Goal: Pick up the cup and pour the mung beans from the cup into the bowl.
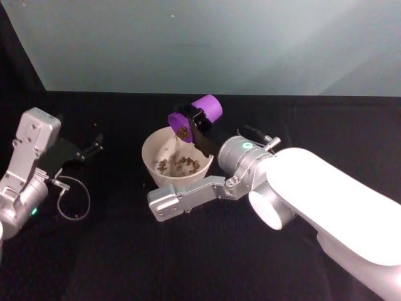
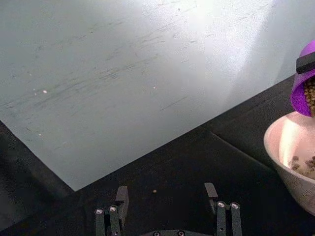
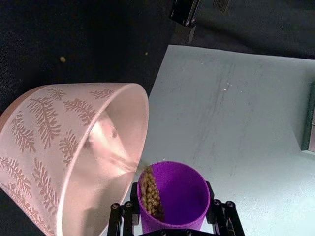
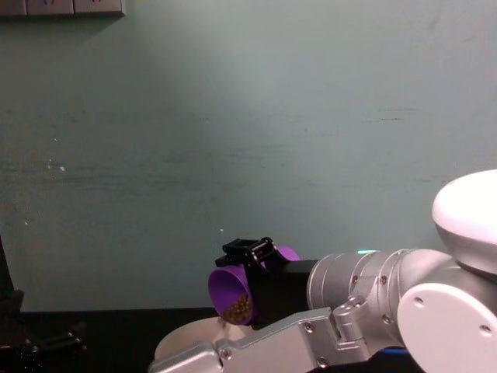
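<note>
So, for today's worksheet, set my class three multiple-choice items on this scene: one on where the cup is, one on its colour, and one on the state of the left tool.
1. Where is the cup relative to the bowl?
A. Standing on the table beside it
B. Tipped above it, held by the right tool
C. Lying inside it

2. What colour is the cup?
A. Purple
B. Green
C. White

3. What state is the left tool in?
A. Shut on the cup
B. Shut on the bowl
C. Open, holding nothing

Answers:
1 B: the head view shows the cup tilted over the bowl with mung beans at its lip.
2 A: it is bright purple in every view.
3 C: the left wrist view shows its fingers apart with nothing between them.
</note>
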